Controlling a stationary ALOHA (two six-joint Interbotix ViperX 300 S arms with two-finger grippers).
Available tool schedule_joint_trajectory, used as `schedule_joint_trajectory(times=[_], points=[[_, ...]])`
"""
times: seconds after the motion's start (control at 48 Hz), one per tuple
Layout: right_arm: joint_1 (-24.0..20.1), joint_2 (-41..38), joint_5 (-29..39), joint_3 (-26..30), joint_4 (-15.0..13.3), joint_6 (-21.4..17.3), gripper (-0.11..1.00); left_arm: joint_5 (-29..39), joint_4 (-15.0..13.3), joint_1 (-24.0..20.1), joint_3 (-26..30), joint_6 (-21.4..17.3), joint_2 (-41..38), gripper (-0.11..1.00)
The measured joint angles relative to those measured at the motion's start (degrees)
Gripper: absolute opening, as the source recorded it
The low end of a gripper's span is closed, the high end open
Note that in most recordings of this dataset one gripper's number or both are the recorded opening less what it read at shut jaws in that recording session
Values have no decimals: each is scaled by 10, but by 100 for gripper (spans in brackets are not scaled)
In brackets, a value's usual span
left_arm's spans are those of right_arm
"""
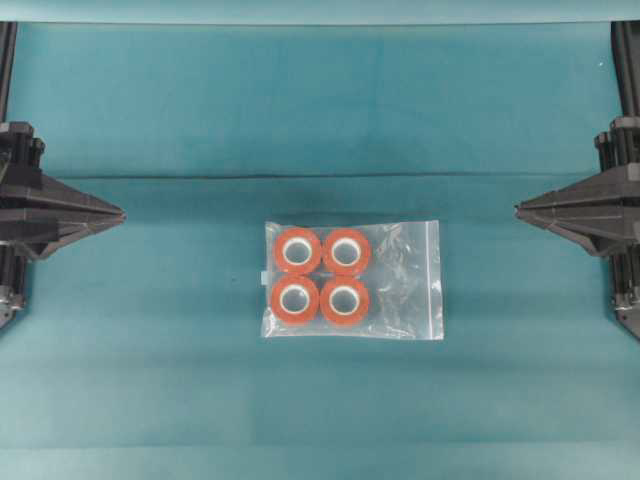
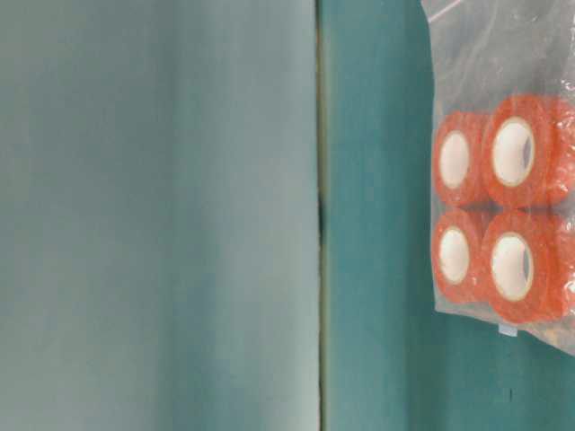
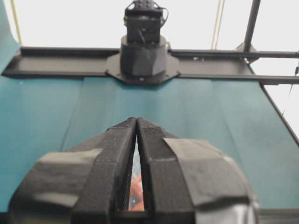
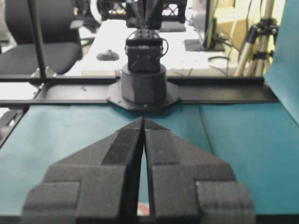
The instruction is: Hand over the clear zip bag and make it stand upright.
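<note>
Clear zip bag (image 1: 352,279) flat, midway between left claw (image 1: 120,214) and right claw (image 1: 519,210) (both pressed together, empty).

Left gripper (image 3: 136,122) jaws meet; something orange, perhaps tape rolls (image 3: 136,190), shows between.

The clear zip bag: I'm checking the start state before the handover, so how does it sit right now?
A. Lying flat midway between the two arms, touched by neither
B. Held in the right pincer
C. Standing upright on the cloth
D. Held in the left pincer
A: the overhead view shows the clear zip bag flat on the teal cloth, with the left pincer and right pincer shut and well apart from it.
</note>
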State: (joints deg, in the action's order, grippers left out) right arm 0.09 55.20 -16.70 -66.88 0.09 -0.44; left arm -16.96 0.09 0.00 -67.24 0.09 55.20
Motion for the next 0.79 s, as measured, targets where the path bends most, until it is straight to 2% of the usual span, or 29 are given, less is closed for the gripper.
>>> schedule_joint_trajectory(times=[0.042, 0.104, 0.146, 0.167, 0.208, 0.292, 0.396, 0.5, 0.563, 0.625, 0.792], points=[[0, -1, 1, 1, 9, -3, 7, 3, 1, 1, 4, 2, 0, 12], [0, -4, 13, 4, 52, -18, 1, 4, 1, 4, 16, 5, -4, 3], [2, -8, 30, 10, 94, -32, 0, 5, 2, 6, 23, 1, -8, -1], [5, -13, 48, 16, 131, -45, 0, 5, 2, 6, 25, 0, -10, -1], [13, -25, 76, 23, 178, -58, 0, 8, 2, 7, 33, -7, -16, -1], [19, -47, 127, 29, 244, -76, 0, 22, 2, 6, 43, -17, -24, -1], [19, -74, 174, 30, 301, -103, 0, 54, 2, 2, 56, -27, -33, -1], [26, -102, 193, 30, 358, -154, 0, 88, 3, 3, 69, -33, -45, -1], [31, -119, 196, 29, 384, -187, 0, 104, 3, 4, 76, -33, -49, -1], [33, -137, 196, 24, 396, -220, 0, 114, 3, 4, 79, -39, -48, -1], [38, -163, 192, 9, 403, -265, 0, 124, 3, 1, 82, -46, -49, -1]])
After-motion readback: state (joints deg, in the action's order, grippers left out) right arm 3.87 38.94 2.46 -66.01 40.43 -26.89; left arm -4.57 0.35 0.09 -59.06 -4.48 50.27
